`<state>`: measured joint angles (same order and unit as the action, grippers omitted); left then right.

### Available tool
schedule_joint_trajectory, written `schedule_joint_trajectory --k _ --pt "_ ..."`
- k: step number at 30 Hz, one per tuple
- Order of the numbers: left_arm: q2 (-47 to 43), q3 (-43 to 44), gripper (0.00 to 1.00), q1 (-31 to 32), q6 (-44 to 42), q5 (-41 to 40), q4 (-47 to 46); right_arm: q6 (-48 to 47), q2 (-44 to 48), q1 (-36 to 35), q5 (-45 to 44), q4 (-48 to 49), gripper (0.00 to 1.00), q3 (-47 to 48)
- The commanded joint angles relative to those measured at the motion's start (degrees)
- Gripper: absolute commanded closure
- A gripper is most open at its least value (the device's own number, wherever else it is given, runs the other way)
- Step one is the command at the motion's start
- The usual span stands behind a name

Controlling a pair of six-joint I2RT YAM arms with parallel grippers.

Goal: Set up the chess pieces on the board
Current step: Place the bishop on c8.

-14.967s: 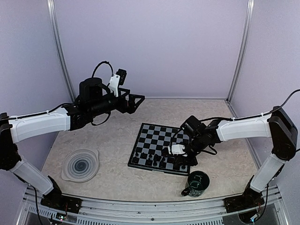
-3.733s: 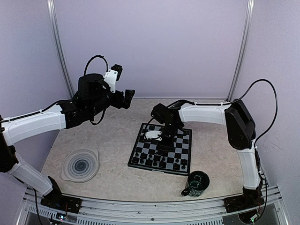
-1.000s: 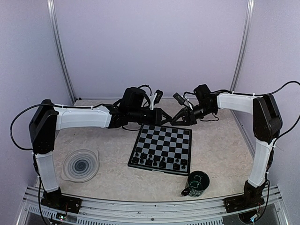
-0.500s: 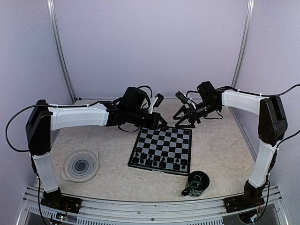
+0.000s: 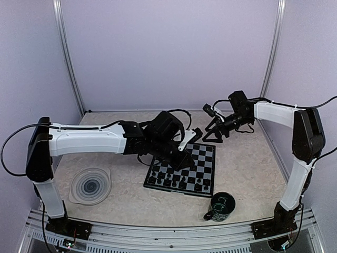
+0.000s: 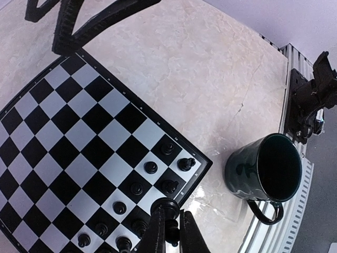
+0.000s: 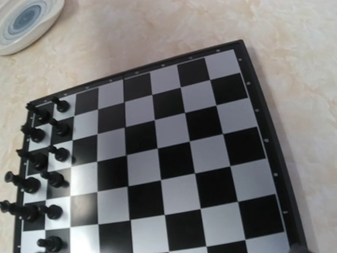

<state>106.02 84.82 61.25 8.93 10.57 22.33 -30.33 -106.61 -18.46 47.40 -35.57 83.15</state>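
The board (image 5: 202,164) lies mid-table, with two rows of black chess pieces (image 5: 174,182) along its near edge. My left gripper (image 5: 183,159) hangs over the board's middle, shut on a black chess piece (image 6: 167,206). In the left wrist view that piece sits between the fingers (image 6: 158,232), above the near right corner of the board (image 6: 68,132), close to the standing pieces (image 6: 151,167). My right gripper (image 5: 213,136) is open and empty off the board's far right corner. Its fingers do not show in the right wrist view, which looks down on the board (image 7: 179,153) and pieces (image 7: 52,155).
A dark green mug (image 5: 221,206) stands near the front edge, right of the board, and shows as a mug (image 6: 263,168) in the left wrist view. A round grey spiral plate (image 5: 90,185) lies at the front left; the plate (image 7: 23,21) also shows in the right wrist view.
The two grippers were together at the board's far edge. The right one opened and drew back to the right. The left one, shut on the piece, moved nearer, over the board.
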Motion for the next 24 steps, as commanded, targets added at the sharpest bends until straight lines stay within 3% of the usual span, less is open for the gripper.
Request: schedule_joint_trajectory --k 1,24 --pt "3.7 3.4 0.94 1.6 -2.6 -0.8 2.2 0.3 0.4 0.2 -1.6 0.4 0.01 -0.2" --pt "11.7 6.5 0.94 2.3 -2.5 -1.6 6.3 -0.3 -0.7 0.1 -2.1 -0.2 0.01 0.1"
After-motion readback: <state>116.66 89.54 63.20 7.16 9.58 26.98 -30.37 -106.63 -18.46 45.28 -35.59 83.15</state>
